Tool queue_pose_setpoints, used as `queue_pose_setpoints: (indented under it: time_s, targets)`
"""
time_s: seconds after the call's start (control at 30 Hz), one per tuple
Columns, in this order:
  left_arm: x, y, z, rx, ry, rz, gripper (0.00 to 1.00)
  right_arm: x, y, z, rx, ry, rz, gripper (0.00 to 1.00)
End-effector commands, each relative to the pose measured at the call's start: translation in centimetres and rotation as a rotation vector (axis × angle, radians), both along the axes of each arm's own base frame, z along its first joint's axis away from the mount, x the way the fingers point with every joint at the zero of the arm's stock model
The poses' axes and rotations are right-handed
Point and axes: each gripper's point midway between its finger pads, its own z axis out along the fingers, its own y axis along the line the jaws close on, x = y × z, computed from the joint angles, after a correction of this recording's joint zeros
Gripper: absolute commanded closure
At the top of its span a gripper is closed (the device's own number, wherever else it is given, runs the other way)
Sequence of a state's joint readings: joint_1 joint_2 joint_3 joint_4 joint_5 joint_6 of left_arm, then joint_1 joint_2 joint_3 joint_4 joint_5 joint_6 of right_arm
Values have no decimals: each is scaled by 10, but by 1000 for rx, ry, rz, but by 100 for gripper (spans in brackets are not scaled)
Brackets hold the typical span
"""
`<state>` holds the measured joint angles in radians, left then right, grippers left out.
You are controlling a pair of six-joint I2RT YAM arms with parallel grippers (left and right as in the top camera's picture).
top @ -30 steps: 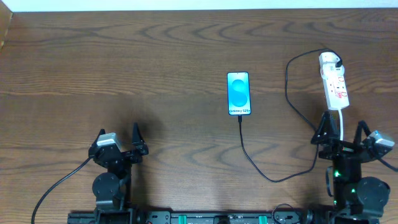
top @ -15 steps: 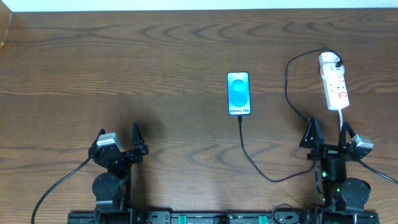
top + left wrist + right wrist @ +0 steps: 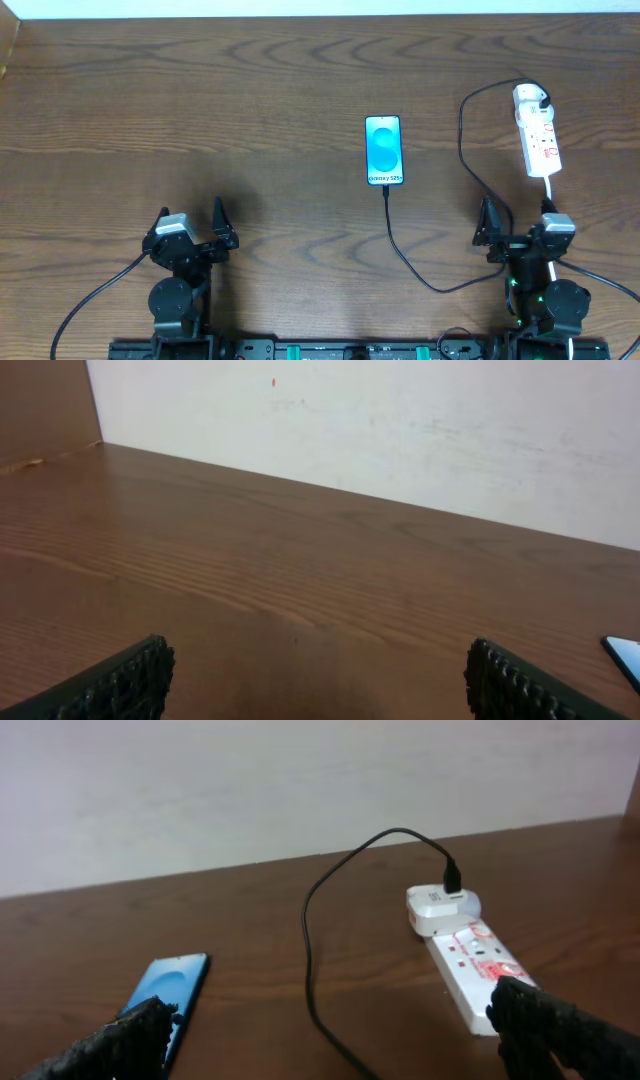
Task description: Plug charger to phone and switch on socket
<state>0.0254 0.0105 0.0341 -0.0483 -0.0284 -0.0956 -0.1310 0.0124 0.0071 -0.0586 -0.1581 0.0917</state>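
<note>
I see phone point(image 3: 384, 150) face-up mid table point(image 3: 200, 100), screen cyan | charger point(image 3: 400, 250) tip meets phone's near edge, cable loops right to its white plug seated in far end of socket point(image 3: 537, 140) | switch state: can't tell | left gripper point(image 3: 192, 215) jaws spread wide, empty | right gripper point(image 3: 518, 222) jaws spread wide, empty, near socket

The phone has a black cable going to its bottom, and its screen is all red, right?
Not red. The overhead view shows the phone with a cyan-blue screen. The black cable does run to its bottom edge.
</note>
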Motion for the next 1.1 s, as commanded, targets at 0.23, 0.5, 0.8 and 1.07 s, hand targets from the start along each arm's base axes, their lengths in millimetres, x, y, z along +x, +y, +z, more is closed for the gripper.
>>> queue_pose_setpoints:
  time_s: [0.23,0.5,0.8,1.07]
  targets:
    - [0,1,-19,16,48,5,7,0,4,-1,-70,-3,26,1]
    - [0,1,-19,16,48,5,7,0,5,-2,-76,6,-3,1]
    - [0,1,-19,16,48,5,7,0,4,-3,-78,11,-20,1]
    - [0,1,-19,16,48,5,7,0,1,-3,-55,11,-38,1]
